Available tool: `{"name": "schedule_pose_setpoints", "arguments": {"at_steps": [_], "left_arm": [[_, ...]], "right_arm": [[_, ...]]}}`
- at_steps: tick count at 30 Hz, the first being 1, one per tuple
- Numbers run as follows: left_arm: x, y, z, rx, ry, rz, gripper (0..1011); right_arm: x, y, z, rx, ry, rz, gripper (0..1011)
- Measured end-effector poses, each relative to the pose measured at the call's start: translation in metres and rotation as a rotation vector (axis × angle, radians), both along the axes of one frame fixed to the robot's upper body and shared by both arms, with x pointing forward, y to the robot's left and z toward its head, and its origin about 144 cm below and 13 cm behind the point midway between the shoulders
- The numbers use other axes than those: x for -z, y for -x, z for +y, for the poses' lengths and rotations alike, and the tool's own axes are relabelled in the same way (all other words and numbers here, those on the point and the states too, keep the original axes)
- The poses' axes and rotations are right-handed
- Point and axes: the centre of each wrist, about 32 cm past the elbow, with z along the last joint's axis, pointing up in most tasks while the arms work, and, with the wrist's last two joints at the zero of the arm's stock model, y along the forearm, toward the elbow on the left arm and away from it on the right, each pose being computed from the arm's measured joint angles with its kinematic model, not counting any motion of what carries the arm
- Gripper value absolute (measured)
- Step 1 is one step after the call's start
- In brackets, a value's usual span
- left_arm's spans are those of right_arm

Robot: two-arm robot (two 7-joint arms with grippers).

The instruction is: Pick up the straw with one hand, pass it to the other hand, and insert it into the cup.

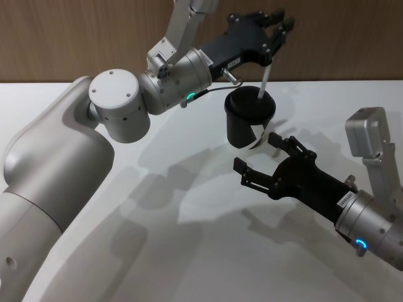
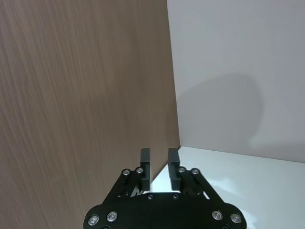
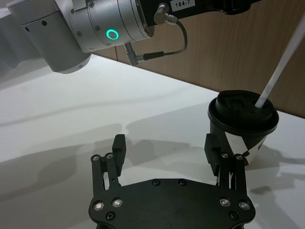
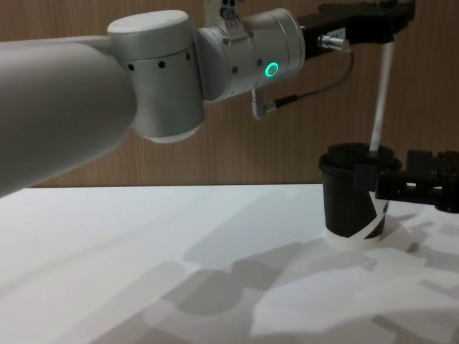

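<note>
White tabletop (image 1: 189, 251) against a wood-panel wall (image 1: 82, 38). Left gripper (image 1: 275, 33) raised over the cup (image 1: 249, 119), fingers parted a little with no straw between them in its wrist view; straw (image 1: 264, 82) standing steeply in the lid, lower end in the cup, upper end leaning toward that gripper. Right gripper (image 1: 258, 160) spread wide and empty, low just beside the cup's near side.

We see a white straw (image 1: 264, 80) in a black cup (image 1: 248, 118) with a white angular mark; black grippers, silver arms, white table (image 1: 189, 251), brown wood-grain wall (image 1: 75, 38).
</note>
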Motion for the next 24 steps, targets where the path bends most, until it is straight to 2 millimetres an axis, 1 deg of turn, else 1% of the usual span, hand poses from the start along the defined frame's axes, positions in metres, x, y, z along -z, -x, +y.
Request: {"name": "schedule_pose_setpoints", "arguments": {"at_steps": [1, 4, 5, 6, 7, 9, 10, 11, 12, 13, 15, 16, 17, 19, 20, 21, 24], "left_arm": [[0.0, 0.0, 0.0, 0.0, 0.0, 0.0, 216], [0.0005, -0.0001, -0.0001, -0.001, 0.0, 0.001, 333], [0.0006, -0.0001, -0.0002, -0.001, 0.0, 0.001, 352], [0.0007, -0.0001, -0.0003, -0.001, 0.0, 0.001, 416], [0.0008, -0.0001, -0.0003, -0.001, 0.001, 0.001, 416], [0.0009, -0.0001, -0.0003, -0.001, 0.001, 0.001, 496], [0.001, -0.0001, -0.0003, -0.002, 0.001, 0.002, 511], [0.001, -0.0001, -0.0003, -0.002, 0.001, 0.002, 558], [0.0011, -0.0001, -0.0003, -0.002, 0.001, 0.002, 570], [0.0011, -0.0002, -0.0003, -0.002, 0.001, 0.002, 638], [0.0012, -0.0002, -0.0003, -0.002, 0.001, 0.002, 677], [0.0012, -0.0002, -0.0003, -0.002, 0.001, 0.002, 715], [0.0013, -0.0002, -0.0003, -0.002, 0.001, 0.002, 715], [0.002, 0.0, 0.0, -0.003, 0.001, 0.003, 816], [0.002, 0.0, 0.0, -0.003, 0.001, 0.003, 816], [0.0029, 0.0006, 0.0005, -0.004, 0.002, 0.004, 872], [0.0056, 0.0028, 0.0026, -0.008, 0.005, 0.01, 955]], "right_arm": [[0.0, 0.0, 0.0, 0.0, 0.0, 0.0, 1001], [0.0, 0.0, 0.0, 0.0, 0.0, 0.0, 1001], [0.0, 0.0, 0.0, 0.0, 0.0, 0.0, 1001], [0.0, 0.0, 0.0, 0.0, 0.0, 0.0, 1001], [0.0, 0.0, 0.0, 0.0, 0.0, 0.0, 1001], [0.0, 0.0, 0.0, 0.0, 0.0, 0.0, 1001], [0.0, 0.0, 0.0, 0.0, 0.0, 0.0, 1001], [0.0, 0.0, 0.0, 0.0, 0.0, 0.0, 1001], [0.0, 0.0, 0.0, 0.0, 0.0, 0.0, 1001], [0.0, 0.0, 0.0, 0.0, 0.0, 0.0, 1001], [0.0, 0.0, 0.0, 0.0, 0.0, 0.0, 1001], [0.0, 0.0, 0.0, 0.0, 0.0, 0.0, 1001], [0.0, 0.0, 0.0, 0.0, 0.0, 0.0, 1001], [0.0, 0.0, 0.0, 0.0, 0.0, 0.0, 1001], [0.0, 0.0, 0.0, 0.0, 0.0, 0.0, 1001], [0.0, 0.0, 0.0, 0.0, 0.0, 0.0, 1001], [-0.0004, 0.0, 0.0003, 0.003, -0.001, -0.001, 1001]]}}
